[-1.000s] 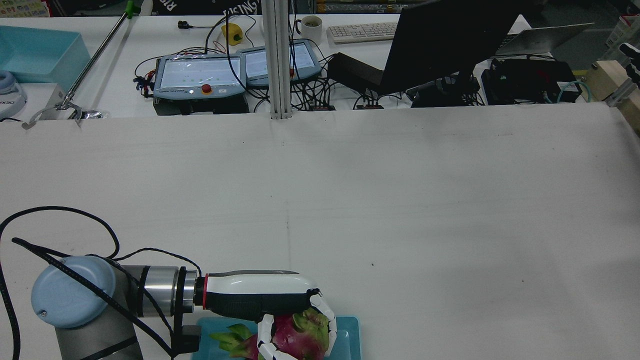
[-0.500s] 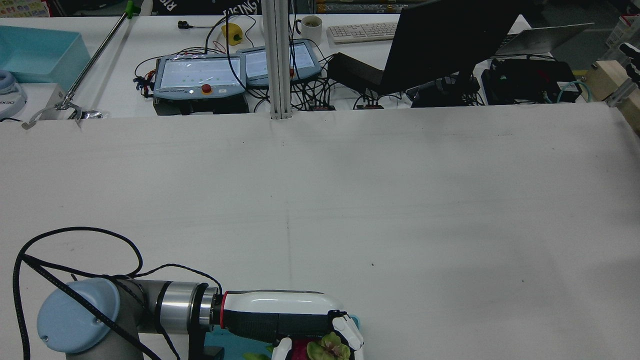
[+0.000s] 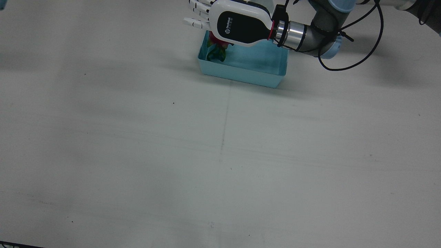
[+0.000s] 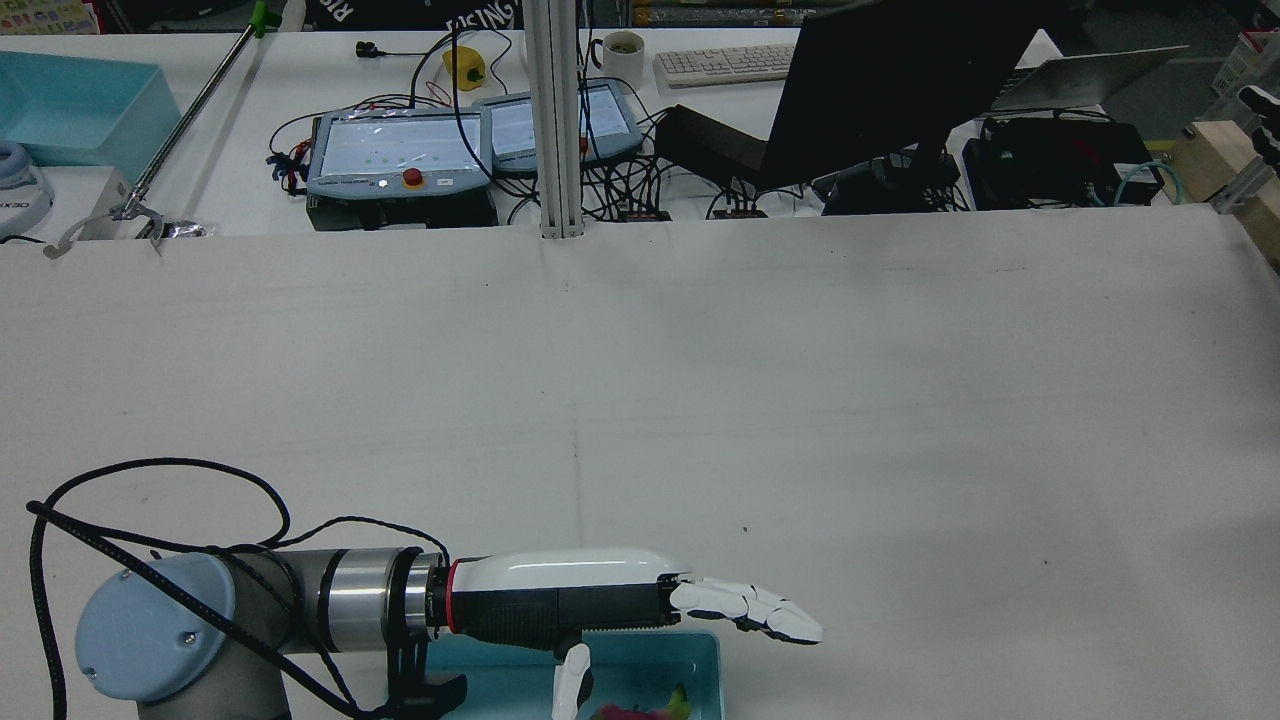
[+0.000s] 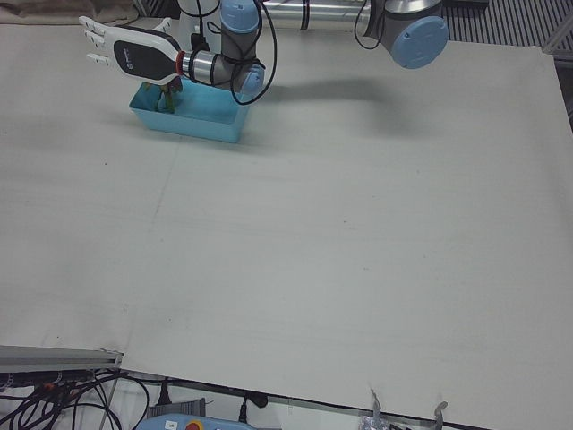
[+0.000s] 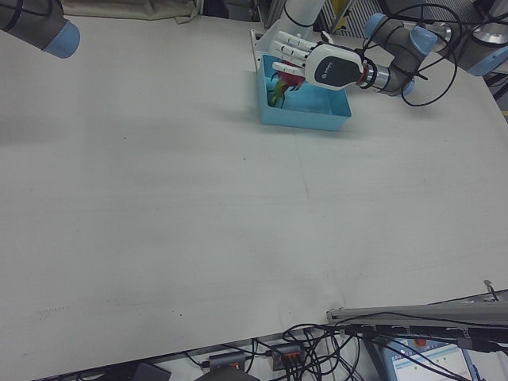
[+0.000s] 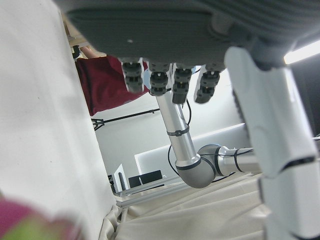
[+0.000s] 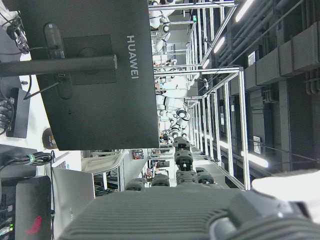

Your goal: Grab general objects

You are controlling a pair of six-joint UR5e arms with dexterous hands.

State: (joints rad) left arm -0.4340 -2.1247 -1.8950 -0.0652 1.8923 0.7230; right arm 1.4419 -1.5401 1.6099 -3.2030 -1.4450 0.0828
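A pink dragon fruit with green scales [image 3: 216, 49] lies in the left end of a light blue tray [image 3: 248, 74] near the arms' pedestals. My left hand [image 3: 227, 22] hovers flat just above it, fingers stretched out and apart, holding nothing. In the rear view the hand [image 4: 640, 600] points right over the tray [image 4: 640, 650], and only the fruit's top [image 4: 640, 712] shows at the bottom edge. The right-front view shows the hand [image 6: 313, 59] over the fruit [image 6: 282, 86]. My right hand [image 8: 175, 215] shows only as a dark palm edge and fingertips in its own view.
The white cloth-covered table [image 3: 220, 144] stretches wide in front of the tray. The right arm's elbow [image 6: 32, 20] sits at the far corner. Teach pendants [image 4: 400, 155], a monitor [image 4: 900, 80] and cables stand beyond the table's far edge.
My left hand was shut on the dragon fruit over the tray. It has since opened, its fingers now stretched out flat, and the fruit lies loose in the tray.
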